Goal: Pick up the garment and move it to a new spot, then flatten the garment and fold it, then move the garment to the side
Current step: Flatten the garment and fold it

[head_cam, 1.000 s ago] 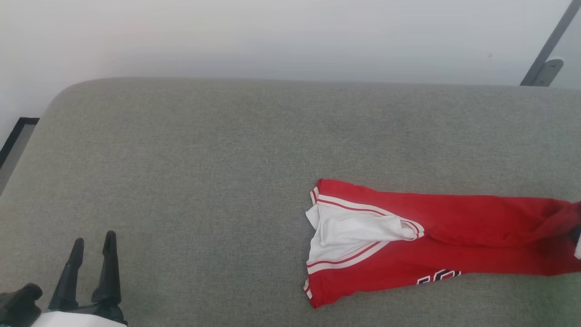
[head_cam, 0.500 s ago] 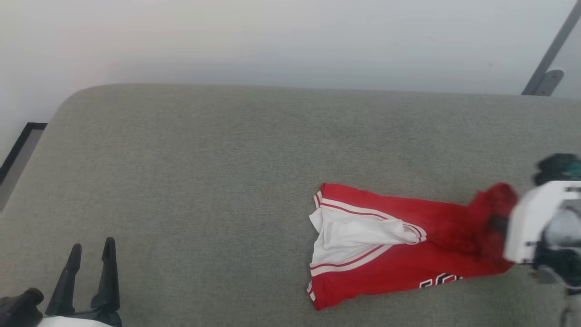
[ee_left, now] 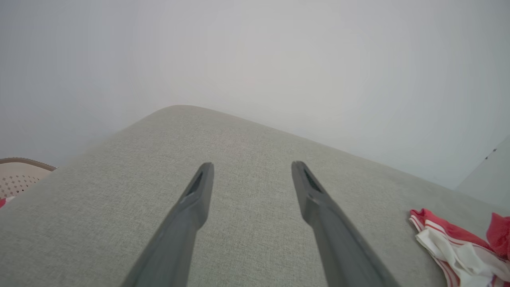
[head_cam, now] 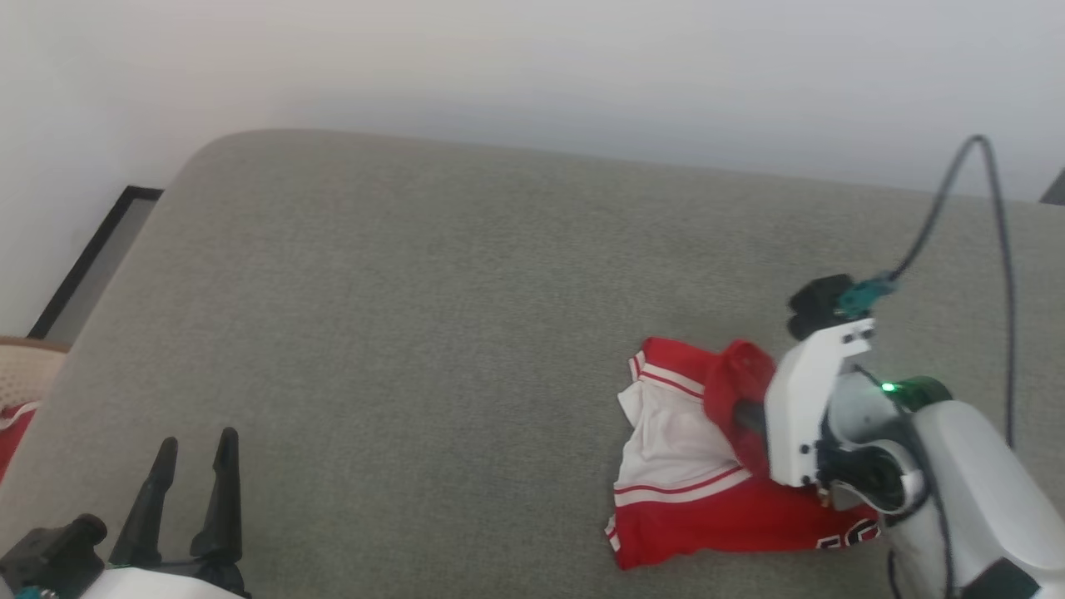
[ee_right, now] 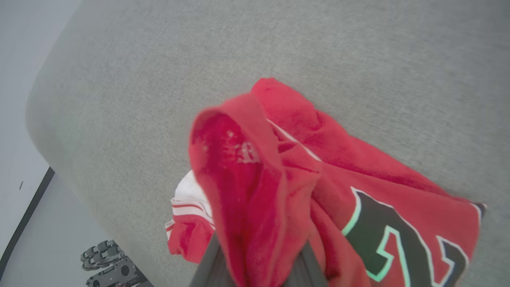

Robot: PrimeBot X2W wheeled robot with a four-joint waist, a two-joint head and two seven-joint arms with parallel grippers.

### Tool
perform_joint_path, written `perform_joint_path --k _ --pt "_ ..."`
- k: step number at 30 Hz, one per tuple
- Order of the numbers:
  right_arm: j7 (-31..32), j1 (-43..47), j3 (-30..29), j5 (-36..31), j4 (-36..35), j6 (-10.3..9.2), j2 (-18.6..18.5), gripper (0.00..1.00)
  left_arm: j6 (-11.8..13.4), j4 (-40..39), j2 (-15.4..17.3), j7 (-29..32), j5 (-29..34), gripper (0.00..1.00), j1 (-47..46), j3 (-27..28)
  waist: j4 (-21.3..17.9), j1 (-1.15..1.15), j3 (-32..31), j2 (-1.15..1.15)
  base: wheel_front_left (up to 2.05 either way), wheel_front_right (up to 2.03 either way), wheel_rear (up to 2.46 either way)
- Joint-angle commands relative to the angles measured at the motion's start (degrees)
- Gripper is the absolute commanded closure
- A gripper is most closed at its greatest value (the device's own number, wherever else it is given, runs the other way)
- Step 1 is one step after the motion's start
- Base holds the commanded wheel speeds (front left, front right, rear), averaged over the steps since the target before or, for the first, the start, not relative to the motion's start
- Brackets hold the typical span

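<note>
Red cloth bunches up around the right gripper (head_cam: 743, 413) at the right side of a grey padded surface (head_cam: 433, 333). The garment (head_cam: 707, 516) lies mostly on that surface, its white panel with red stripes spread toward the left and a bit of black-and-white lettering showing at its near right edge. One red fold is raised off the surface and pinched in the right jaws. In the right wrist view the fold (ee_right: 243, 167) drapes over and between the two dark fingers (ee_right: 205, 271), hiding their tips, with large black block lettering edged in white on the cloth to the right of it. A green light (head_cam: 889, 388) glows on the pale wrist behind the gripper, and a dark cable (head_cam: 990, 216) loops up from it.

The left gripper (head_cam: 196, 438) sits at the near left corner, well apart from the garment, its jaws spread with nothing between them. In the left wrist view its fingers (ee_left: 191, 211) point across the bare grey fabric, and the garment (ee_left: 450, 235) shows at the far right edge. A cream perforated basket (head_cam: 21, 366) stands off the left side of the surface. A plain pale wall (head_cam: 532, 66) runs behind.
</note>
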Motion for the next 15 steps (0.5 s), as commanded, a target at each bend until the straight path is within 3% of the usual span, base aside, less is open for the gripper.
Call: perform_joint_path --k 1,5,7,8,15 --pt "-0.7 -1.1 1.1 0.3 1.2 -0.03 0.5 1.0 -0.2 0.2 0.2 -0.2 -0.3 0.0 -0.8 -0.3 1.1 0.0 0.3 0.0 0.0 0.0 0.0" --pt "-2.4 -3.2 4.4 0.7 5.0 -0.03 1.3 0.96 -0.2 0.5 0.3 -0.2 -0.9 0.0 -1.6 -0.9 2.4 0.0 0.7 0.0 0.0 0.0 0.0" --pt "-3.4 -4.2 6.0 0.5 6.8 -0.03 1.0 0.55 -0.2 0.8 0.2 -0.2 -1.2 0.0 -1.7 -0.9 2.8 0.0 0.8 0.0 0.0 0.0 0.0" --pt "-3.9 -4.5 6.6 0.8 7.4 -0.03 1.1 0.0 -0.2 0.9 0.2 -0.2 -1.3 0.0 -1.8 -1.0 3.0 0.0 0.8 0.0 0.0 0.0 0.0" --pt "-5.7 -5.7 8.8 3.2 8.4 -0.03 -0.2 0.0 -0.2 1.2 0.5 -0.2 -1.6 0.0 -1.1 -0.4 2.5 0.0 0.4 0.0 0.0 0.0 0.0"
